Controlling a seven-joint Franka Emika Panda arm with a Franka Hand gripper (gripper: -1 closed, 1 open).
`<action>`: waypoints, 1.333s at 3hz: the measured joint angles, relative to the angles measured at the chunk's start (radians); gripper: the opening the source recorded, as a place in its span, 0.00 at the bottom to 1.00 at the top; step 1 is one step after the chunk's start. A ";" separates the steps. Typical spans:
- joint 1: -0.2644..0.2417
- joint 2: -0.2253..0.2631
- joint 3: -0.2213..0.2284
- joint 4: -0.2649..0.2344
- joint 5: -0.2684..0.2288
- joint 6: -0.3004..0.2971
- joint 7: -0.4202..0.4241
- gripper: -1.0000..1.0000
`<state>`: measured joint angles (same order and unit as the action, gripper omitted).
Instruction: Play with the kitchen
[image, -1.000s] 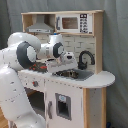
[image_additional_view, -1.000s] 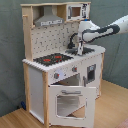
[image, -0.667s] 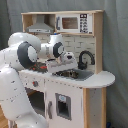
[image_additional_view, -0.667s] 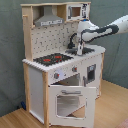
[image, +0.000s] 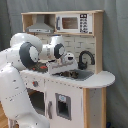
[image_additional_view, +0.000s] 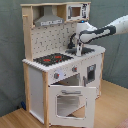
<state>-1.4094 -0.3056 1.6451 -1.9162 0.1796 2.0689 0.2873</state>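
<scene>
Kitchen (image_additional_view: 60, 75) parts look rigid, light wood and plastic, so take the black faucet (image: 85, 59) or the open oven door (image_additional_view: 70, 102) gently. You can't tell from either exterior view how far the gripper (image_additional_view: 79, 46) is open over the sink (image: 75, 74).

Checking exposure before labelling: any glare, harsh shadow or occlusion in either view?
First exterior view: even soft light, no glare; the arm blocks the stovetop. Second exterior view: same flat light, the open oven door is evenly lit, no dark shadow sits in the oven cavity, and the stovetop is unobstructed.

White robot arm (image: 30, 55) reaching over toy kitchen (image: 75, 90) sink (image: 75, 75), beside black faucet (image: 84, 59)
</scene>
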 joint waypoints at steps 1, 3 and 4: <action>-0.015 0.001 0.027 0.003 0.001 -0.005 -0.001 1.00; -0.015 0.001 0.049 0.050 0.000 -0.077 -0.008 0.00; -0.015 0.001 0.032 0.126 0.000 -0.158 -0.008 0.00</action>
<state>-1.4245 -0.3045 1.6773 -1.7901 0.1797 1.9106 0.2790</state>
